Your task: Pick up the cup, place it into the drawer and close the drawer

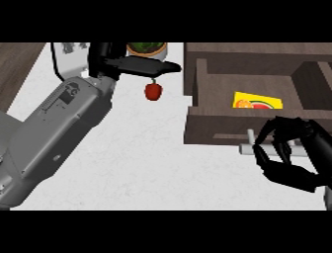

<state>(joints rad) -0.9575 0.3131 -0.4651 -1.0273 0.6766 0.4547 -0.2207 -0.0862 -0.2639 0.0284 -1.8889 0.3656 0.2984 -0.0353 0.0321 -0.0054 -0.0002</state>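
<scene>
A potted plant stands at the counter's far edge, partly hidden. My left hand (pixel 129 64) is right at it, its straight fingers (pixel 161 67) lying across the pot's front. The dark wooden drawer (pixel 220 126) stands pulled out at the right, with the yellow fruit-printed cup (pixel 256 101) lying inside. My right hand (pixel 304 155) hovers at the drawer's front with its fingers loosely bent over the silver handle (pixel 248 145). It holds nothing that I can see.
A red pepper (pixel 153 91) lies on the white counter (pixel 147 163) just below my left hand. The wooden cabinet top (pixel 271 52) borders the drawer at the back. My grey left forearm (pixel 60 128) crosses the counter's left side.
</scene>
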